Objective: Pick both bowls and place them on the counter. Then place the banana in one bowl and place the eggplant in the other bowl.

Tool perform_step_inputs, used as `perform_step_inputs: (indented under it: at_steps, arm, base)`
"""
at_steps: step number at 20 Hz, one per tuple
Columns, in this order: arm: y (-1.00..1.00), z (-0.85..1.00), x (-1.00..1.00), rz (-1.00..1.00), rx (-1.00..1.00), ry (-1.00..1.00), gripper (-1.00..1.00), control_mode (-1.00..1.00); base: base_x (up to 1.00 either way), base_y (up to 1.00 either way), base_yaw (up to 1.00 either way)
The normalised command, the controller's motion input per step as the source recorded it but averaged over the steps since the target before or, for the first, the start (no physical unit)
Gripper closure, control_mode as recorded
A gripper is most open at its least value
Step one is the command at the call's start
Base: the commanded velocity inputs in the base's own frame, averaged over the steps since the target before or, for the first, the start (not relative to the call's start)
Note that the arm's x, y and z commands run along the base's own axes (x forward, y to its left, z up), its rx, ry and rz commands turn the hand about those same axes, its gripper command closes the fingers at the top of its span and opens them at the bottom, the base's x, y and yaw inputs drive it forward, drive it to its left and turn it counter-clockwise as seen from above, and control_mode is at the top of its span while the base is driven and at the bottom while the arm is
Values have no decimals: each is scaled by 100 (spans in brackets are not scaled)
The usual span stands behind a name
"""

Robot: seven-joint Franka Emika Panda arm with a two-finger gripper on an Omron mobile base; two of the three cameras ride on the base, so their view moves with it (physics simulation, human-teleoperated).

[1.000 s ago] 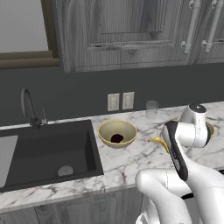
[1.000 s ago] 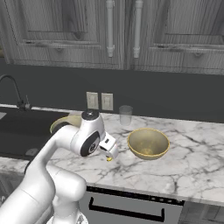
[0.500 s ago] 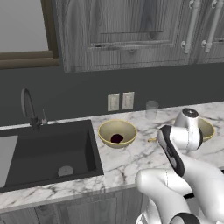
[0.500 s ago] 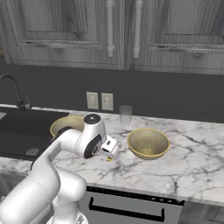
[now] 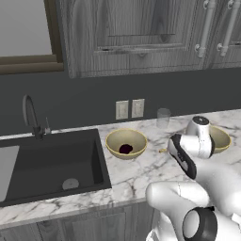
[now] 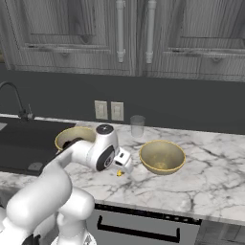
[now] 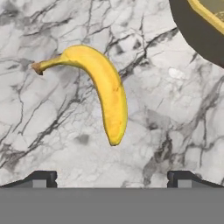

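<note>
1. The gripper (image 7: 112,177) is standing fully spread, gripping nothing, above the banana (image 7: 101,87).
2. The banana is lying on the counter (image 7: 52,131), near a bowl (image 7: 205,26).
3. The eggplant (image 5: 125,148) is sitting in the other bowl (image 5: 126,143).

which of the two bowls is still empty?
The bowl on the right, farther from the sink: its inside is bare. The other bowl, beside the sink, has the dark eggplant in it.

Bright yellow banana (image 7: 103,89) with a brownish stem tip; white surface (image 7: 52,131) veined grey; tan-yellow bowls (image 6: 162,156), one carrying something dark purple, probably the eggplant (image 5: 125,148).
</note>
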Motion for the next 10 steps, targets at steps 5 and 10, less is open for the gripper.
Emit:
perform_step_inputs:
  at_steps: [5, 10]
  arm:
    - [-7, -3, 18, 0, -2, 11, -100, -100]
    - [0, -17, 22, 0, -3, 9, -100, -100]
  base:
    - [0, 0, 0]
    - [0, 0, 0]
